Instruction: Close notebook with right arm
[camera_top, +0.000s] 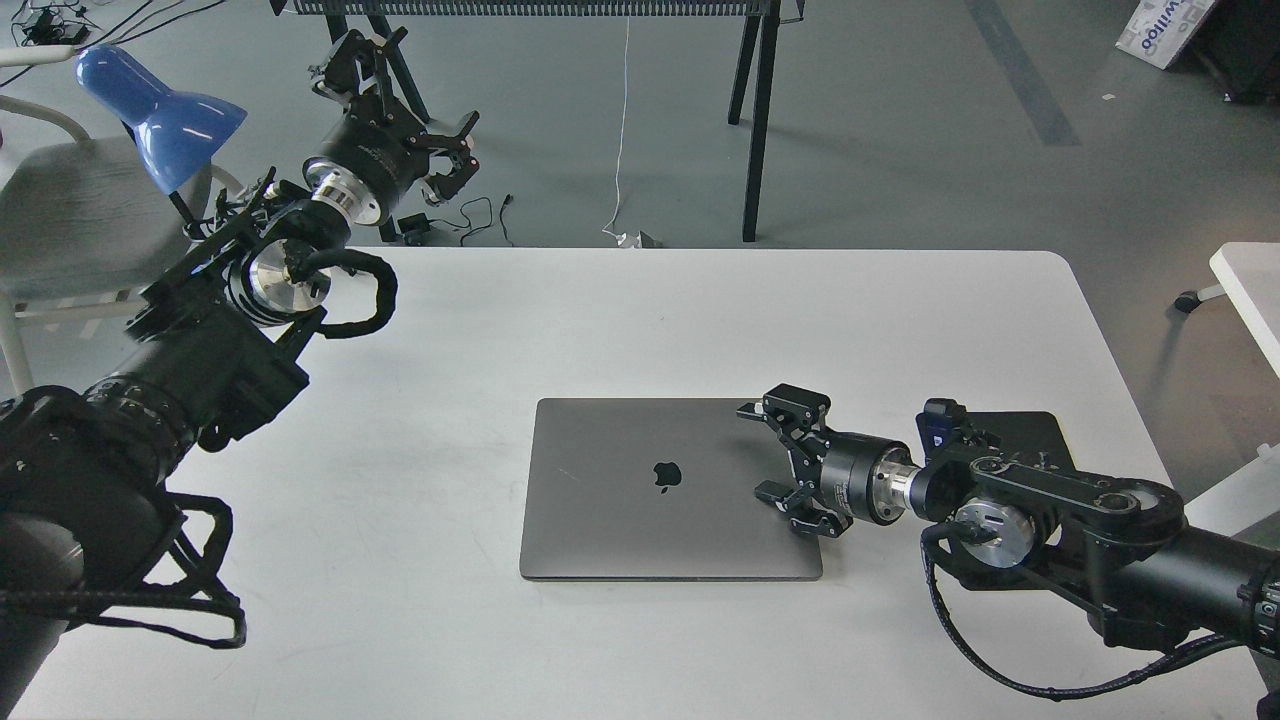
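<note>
The notebook (640, 490) is a grey metal laptop lying flat on the white table (640, 320), lid down, with the black apple logo facing up. My right arm comes in from the lower right. Its gripper (758, 452) is open, with the fingers spread over the lid's right edge; it holds nothing. Whether it touches the lid I cannot tell. My left arm rises at the upper left; its gripper (400, 95) is open and empty, raised beyond the table's far left edge, well away from the notebook.
A black mouse pad (1030, 430) lies to the right of the notebook, partly hidden by my right arm. A blue lamp (160, 105) stands at the far left by a grey chair (70, 215). Black table legs (755, 120) stand behind the table.
</note>
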